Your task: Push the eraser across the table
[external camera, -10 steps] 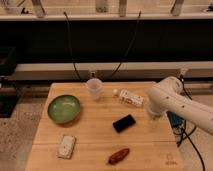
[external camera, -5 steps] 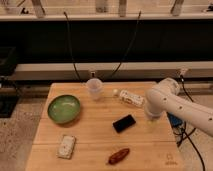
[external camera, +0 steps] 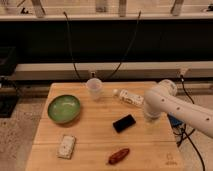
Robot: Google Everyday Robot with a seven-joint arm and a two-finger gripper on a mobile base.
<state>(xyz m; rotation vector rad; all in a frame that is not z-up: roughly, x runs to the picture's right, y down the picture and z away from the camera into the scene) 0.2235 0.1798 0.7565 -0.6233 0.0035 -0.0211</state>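
While the gripper (external camera: 150, 114), open or closed I cannot tell, hangs beside the black eraser (external camera: 124, 123) on the table (external camera: 90, 152), the approach seems in hand; next, contact and a steady push.

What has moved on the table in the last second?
The arm has shifted a little toward the eraser, bringing the gripper at its lower end closer, not yet touching it. Nothing was grasped or let go. The eraser, bowl, cup and bottle stayed put.
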